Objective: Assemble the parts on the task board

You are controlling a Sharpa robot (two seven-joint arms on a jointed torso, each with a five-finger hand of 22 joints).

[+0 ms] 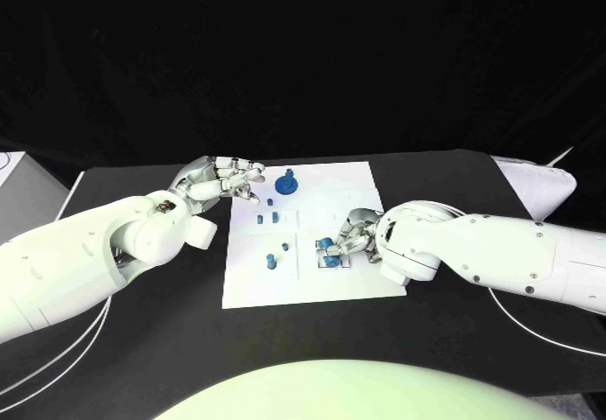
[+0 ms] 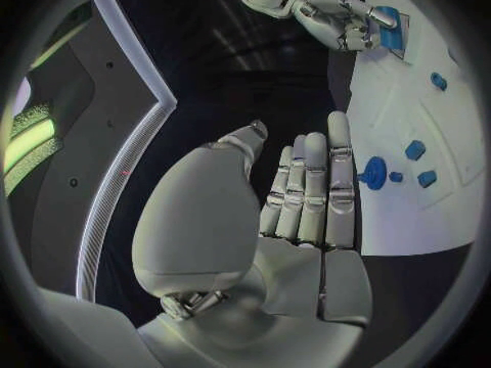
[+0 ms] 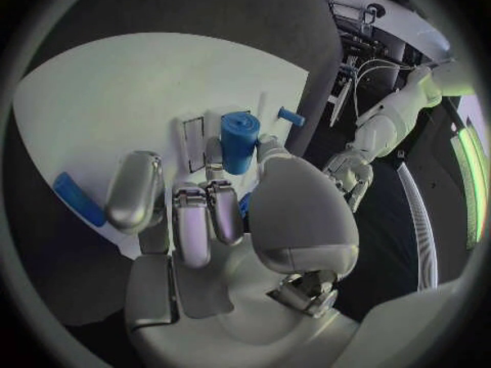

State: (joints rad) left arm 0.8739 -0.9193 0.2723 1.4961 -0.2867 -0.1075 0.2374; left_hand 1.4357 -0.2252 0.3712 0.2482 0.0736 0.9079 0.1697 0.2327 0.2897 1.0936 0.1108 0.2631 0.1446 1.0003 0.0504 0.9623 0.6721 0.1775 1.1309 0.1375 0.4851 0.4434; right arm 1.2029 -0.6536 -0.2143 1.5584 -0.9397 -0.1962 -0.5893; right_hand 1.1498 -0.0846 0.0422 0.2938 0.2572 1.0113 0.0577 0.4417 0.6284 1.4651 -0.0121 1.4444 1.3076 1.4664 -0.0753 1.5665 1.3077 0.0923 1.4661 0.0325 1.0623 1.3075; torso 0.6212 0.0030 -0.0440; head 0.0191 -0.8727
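The white task board point(image 1: 331, 280) lies mid-table. My left hand point(image 1: 221, 182) hovers at the board's far left corner, fingers partly curled, holding nothing. Just beside its fingertips a round blue part with a peg point(image 1: 288, 185) point(image 2: 375, 173) stands on the board. My right hand point(image 1: 350, 234) point(image 3: 204, 213) rests on the board's right side, thumb and fingers pinching a blue cylinder part point(image 3: 238, 139) point(image 2: 387, 18) that stands on the board. Small blue parts point(image 1: 271, 260) point(image 2: 414, 150) sit mid-board. A blue bar point(image 3: 78, 199) lies near the right hand.
The black table point(image 1: 151, 350) surrounds the board. A white object point(image 1: 540, 185) sits at the table's right edge and another point(image 1: 16, 175) at the far left. White cables point(image 1: 537, 328) run along the table on both sides.
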